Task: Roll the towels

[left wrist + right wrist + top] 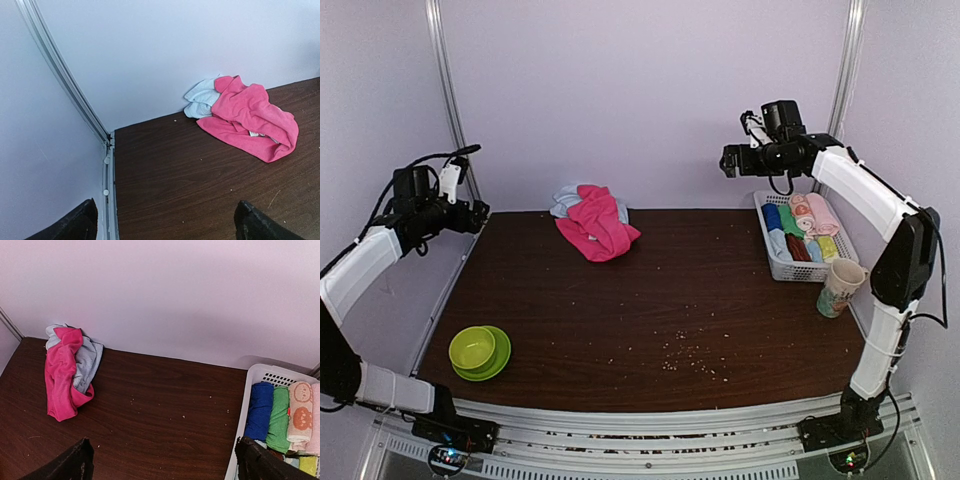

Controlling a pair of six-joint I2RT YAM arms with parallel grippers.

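Observation:
A magenta-pink towel [598, 225] lies crumpled on top of a pale blue towel [563, 201] at the back middle of the brown table, against the wall. Both show in the left wrist view, pink [247, 117] and blue [201, 97], and in the right wrist view, pink [60, 372] and blue [86, 360]. My left gripper [480, 217] is raised at the far left, open and empty, its fingertips [75, 225] wide apart. My right gripper [725, 162] is raised at the back right, open and empty, its fingertips [70, 465] wide apart.
A white basket [768, 245] at the back right holds several small rolled cloths in blue, green, peach and yellow; it also shows in the right wrist view [240, 440]. A patterned cup [840, 288] stands in front of it. A green bowl on a green plate [477, 350] sits front left. Crumbs dot the table.

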